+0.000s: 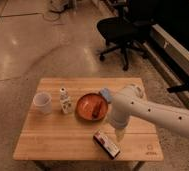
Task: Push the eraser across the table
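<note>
The hand [119, 135] hangs low over the tabletop [48, 145], fingers apart and holding nothing, just behind the right end of the eraser [107, 144]. The eraser lies at an angle close to the front edge, right of the middle. That's the danger: any nudge forward and it probably drops off the edge. A touch on one end alone could spin it instead of sliding it. Shoved toward the back edge, it likely runs into the red bowl [85, 107].

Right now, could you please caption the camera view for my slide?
End effector hovers close beside the eraser on the wooden table.
</note>
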Controlling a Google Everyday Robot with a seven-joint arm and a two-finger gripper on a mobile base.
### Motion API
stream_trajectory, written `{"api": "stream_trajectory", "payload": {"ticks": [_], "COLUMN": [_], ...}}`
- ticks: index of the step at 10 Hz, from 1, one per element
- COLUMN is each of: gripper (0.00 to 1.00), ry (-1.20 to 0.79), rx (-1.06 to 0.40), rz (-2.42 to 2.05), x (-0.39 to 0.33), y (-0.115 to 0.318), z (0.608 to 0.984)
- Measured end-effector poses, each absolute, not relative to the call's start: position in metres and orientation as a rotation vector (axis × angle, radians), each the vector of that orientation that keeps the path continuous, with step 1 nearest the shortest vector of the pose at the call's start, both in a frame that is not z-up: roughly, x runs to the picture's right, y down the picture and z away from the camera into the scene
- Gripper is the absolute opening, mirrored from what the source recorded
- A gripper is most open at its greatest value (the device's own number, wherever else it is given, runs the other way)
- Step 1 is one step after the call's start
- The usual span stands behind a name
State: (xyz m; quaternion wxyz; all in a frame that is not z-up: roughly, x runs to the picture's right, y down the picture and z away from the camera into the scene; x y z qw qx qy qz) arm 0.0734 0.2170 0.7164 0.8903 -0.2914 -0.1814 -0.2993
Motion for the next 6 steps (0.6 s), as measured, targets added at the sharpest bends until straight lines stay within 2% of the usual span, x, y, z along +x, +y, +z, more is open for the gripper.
{"api": "stream_trajectory", "payload": {"ticks": [3, 4, 6], "gripper": [0.66, 0.62, 0.41], "ry": [-0.379, -0.378, -0.395], "rx": [-0.611, -0.64, -0.697], "rz": [-0.661, -0.662, -0.662], "x": [0.06, 0.06, 0.056], "y": [0.247, 0.259, 0.278], "z": [0.722, 0.723, 0.727]}}
